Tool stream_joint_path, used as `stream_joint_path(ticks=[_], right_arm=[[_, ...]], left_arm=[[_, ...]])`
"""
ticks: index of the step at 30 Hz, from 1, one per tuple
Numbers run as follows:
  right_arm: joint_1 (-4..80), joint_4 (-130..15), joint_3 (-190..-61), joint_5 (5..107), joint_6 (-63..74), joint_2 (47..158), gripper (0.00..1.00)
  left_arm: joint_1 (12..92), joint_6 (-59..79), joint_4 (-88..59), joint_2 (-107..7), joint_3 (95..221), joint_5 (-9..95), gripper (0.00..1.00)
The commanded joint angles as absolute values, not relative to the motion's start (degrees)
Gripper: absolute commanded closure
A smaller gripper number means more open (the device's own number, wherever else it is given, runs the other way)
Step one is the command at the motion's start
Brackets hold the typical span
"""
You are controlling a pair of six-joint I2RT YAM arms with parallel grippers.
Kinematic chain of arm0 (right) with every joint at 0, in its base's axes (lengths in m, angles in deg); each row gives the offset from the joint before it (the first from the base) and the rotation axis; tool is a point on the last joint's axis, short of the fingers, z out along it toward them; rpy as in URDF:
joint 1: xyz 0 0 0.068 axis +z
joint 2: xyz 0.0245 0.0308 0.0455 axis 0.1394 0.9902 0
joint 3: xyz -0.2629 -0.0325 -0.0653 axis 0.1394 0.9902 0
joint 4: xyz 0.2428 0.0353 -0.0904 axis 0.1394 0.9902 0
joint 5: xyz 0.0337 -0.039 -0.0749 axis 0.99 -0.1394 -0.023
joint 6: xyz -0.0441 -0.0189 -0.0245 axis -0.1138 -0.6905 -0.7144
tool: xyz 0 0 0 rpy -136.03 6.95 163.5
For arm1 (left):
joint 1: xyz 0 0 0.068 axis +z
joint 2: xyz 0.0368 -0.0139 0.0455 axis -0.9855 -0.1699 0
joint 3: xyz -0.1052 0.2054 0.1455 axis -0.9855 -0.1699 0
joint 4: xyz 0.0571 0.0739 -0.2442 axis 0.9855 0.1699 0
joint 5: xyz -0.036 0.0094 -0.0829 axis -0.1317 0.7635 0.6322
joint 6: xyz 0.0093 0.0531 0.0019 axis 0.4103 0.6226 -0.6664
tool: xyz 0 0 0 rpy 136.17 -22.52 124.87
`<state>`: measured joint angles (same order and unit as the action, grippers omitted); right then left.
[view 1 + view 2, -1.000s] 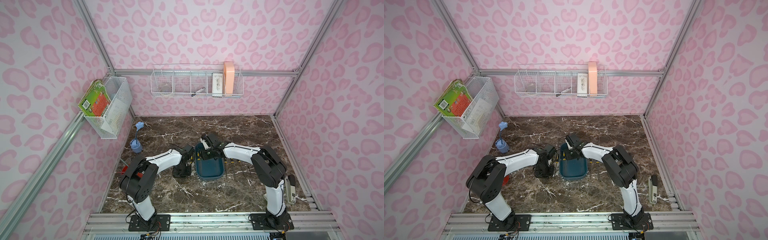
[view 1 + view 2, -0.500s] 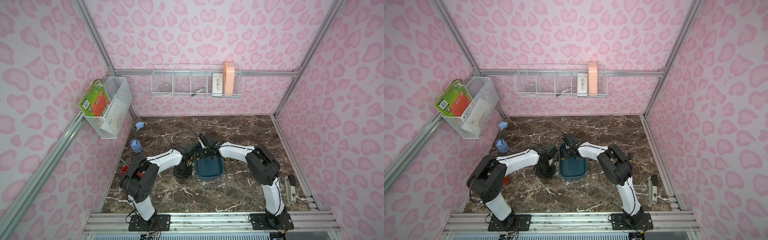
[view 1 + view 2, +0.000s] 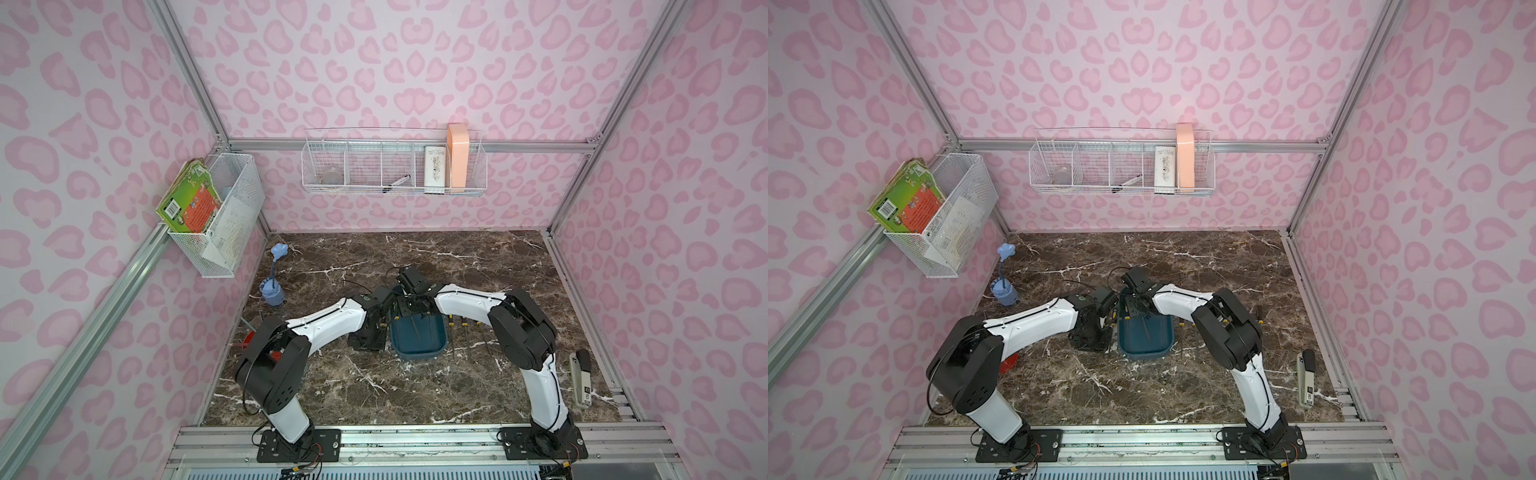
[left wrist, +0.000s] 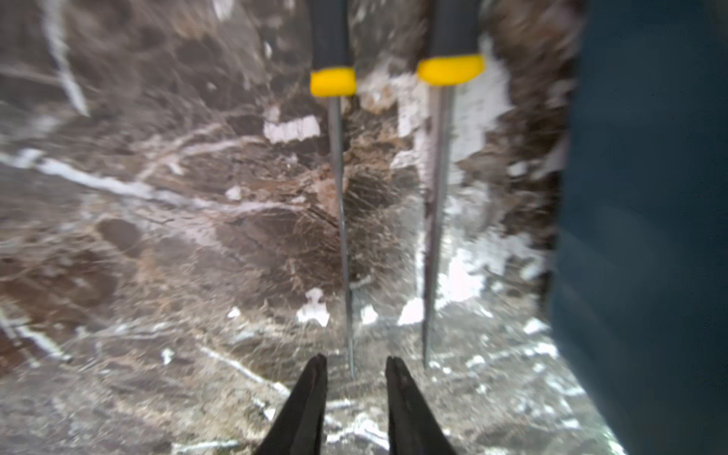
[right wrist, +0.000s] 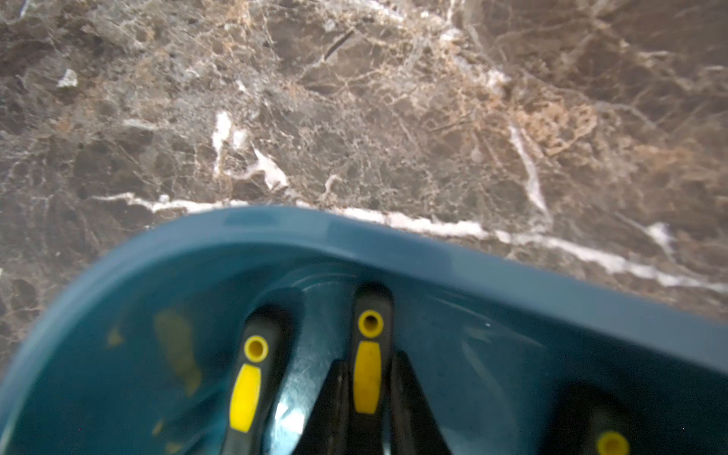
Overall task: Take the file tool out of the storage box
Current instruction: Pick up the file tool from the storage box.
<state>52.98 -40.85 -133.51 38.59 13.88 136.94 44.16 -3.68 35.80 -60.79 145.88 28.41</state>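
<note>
Right arm has swung inward since the earlier view; the right gripper (image 5: 370,358) sits inside the storage box (image 5: 433,252), jaws pinching the handle of one file tool (image 5: 367,378).

Hazards: a neighbouring file (image 5: 246,390) lies just beside the held one and may be dragged along. The curved rim stands just past the handle end, so an angled lift could snag it and shift or tip the tub. The left gripper (image 4: 356,362), jaws narrowly spread and empty, hangs over the table (image 4: 157,236) by two files (image 4: 342,197) against the tub wall, and crowds the exit on that side.
</note>
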Motion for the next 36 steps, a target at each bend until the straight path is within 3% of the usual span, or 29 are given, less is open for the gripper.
stream_joint_path(ticks=[1, 3, 8, 16, 21, 31, 36], right_arm=[[52.88, -36.74, -132.20, 39.46, 14.42, 137.71, 0.90], [52.66, -38.03, -130.89, 40.35, 14.50, 136.54, 0.97], [51.52, -44.58, -127.60, 44.80, 14.05, 131.12, 1.00], [48.98, -59.95, -118.85, 57.14, 10.57, 118.00, 1.00], [47.17, -82.80, -103.27, 67.40, 14.61, 103.82, 1.00], [45.29, -127.17, -84.22, 77.10, 36.58, 92.01, 1.00], [45.87, -131.99, -84.11, 76.93, 40.22, 92.52, 1.00]], left_arm=[[43.62, -4.51, 37.56, -56.22, 146.18, 24.66, 0.69], [43.48, -5.07, 37.66, -52.41, 145.91, 22.81, 0.68], [43.48, -3.93, 33.01, -44.03, 142.45, 23.01, 0.67], [43.54, 0.80, 10.07, -25.42, 130.15, 33.96, 0.61], [43.82, 1.18, -4.48, -17.96, 122.52, 45.76, 0.53], [41.32, -3.31, -29.72, -19.31, 116.30, 62.93, 0.50], [40.32, -2.62, -31.26, -21.83, 116.56, 62.32, 0.49]])
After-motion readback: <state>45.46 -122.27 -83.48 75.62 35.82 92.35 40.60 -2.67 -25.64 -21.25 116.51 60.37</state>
